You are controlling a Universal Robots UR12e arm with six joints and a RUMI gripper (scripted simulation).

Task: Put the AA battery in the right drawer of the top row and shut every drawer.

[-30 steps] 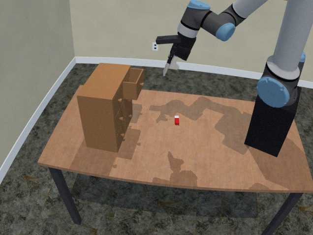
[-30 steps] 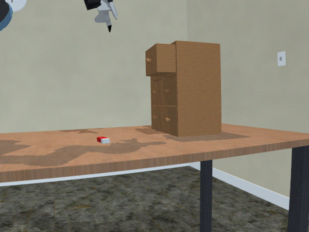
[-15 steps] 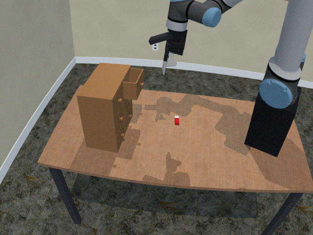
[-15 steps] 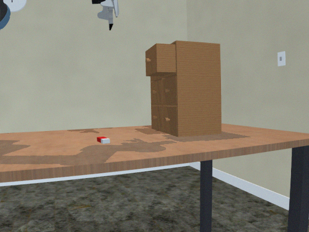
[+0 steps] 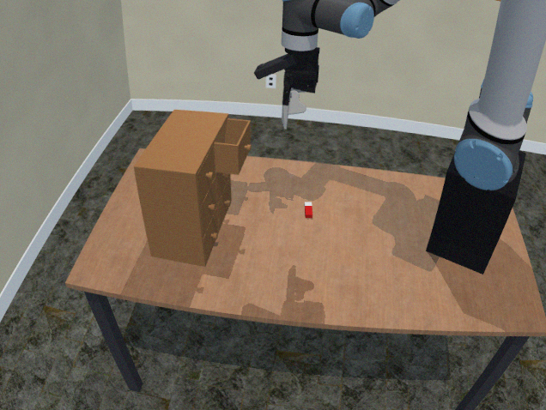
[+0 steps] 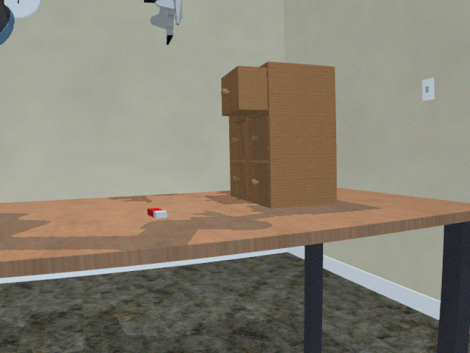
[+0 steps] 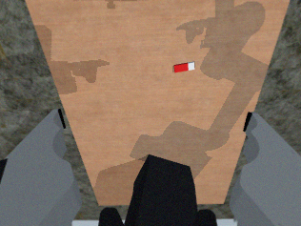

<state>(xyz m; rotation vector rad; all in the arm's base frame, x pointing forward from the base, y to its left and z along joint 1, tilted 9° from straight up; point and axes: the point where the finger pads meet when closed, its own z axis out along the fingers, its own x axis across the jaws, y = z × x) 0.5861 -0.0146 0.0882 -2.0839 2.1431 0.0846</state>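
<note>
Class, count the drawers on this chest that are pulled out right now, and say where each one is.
1. The top-row drawer on the chest is pulled out, on the right as you face the drawers. The other drawer fronts visible below it sit flush.

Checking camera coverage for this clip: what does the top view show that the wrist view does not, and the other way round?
Only the top view shows the chest with its top-row drawer pulled out, the robot's black base, and the gripper hanging high above the table's far edge. Only the wrist view shows the jaws spread wide with nothing between them, framing the table from above. Both show the red-and-white battery lying alone on the wooden table, clear of the chest, amid the arm's shadow.
</note>
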